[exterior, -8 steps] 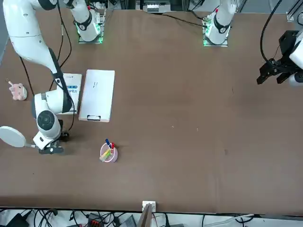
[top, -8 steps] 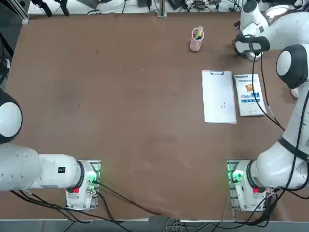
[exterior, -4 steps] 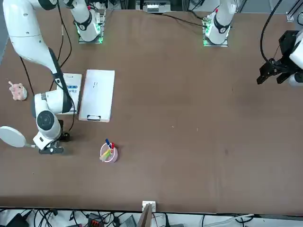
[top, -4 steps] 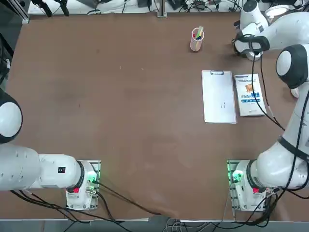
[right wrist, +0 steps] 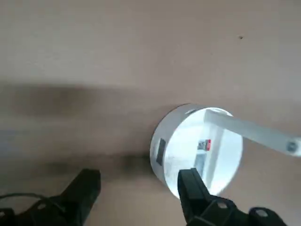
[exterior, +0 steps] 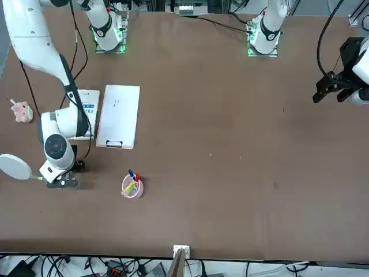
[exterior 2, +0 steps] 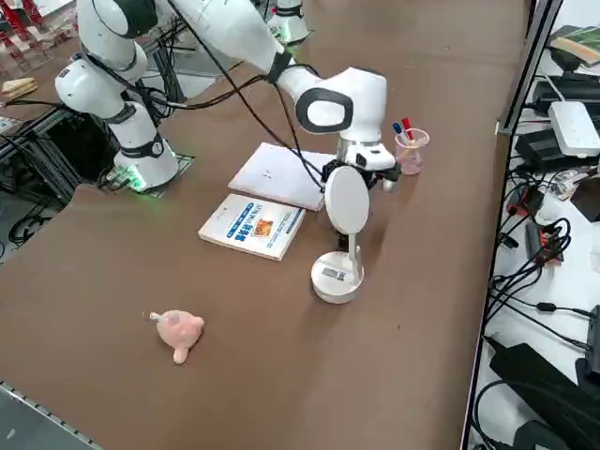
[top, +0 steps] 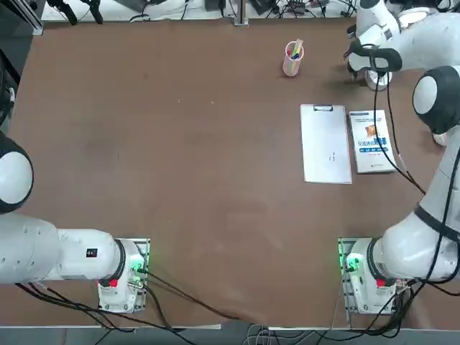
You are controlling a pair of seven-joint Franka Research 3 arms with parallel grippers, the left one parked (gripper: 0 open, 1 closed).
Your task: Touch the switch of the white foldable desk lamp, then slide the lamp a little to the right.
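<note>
Top view: the right arm's wrist has crept toward the table's far edge over the past second, closing on the lamp (top: 415, 16) at the far right corner. The pen cup (top: 292, 59), clipboard (top: 325, 143) and booklet (top: 371, 141) lie where they did.

Front view: the right gripper (exterior: 61, 182) hangs low just beside the lamp's head (exterior: 15, 167), with the table's side edge near beyond it. The cup stands a short way off on the lamp's other side.

Right side view: the lamp's round base (exterior 2: 337, 277) sits on bare brown table, the stem upright, the head hiding most of the gripper behind it. A pink toy (exterior 2: 178, 332) lies well apart from the base, and the booklet is just beside it toward the robot.

Right wrist view: the fingers (right wrist: 194, 188) stand spread with nothing between them, one overlapping the base rim. The switch (right wrist: 204, 144) shows as a small mark at the disc's centre, apparently still untouched.

Room rightward looks slim; the slide should be short.
</note>
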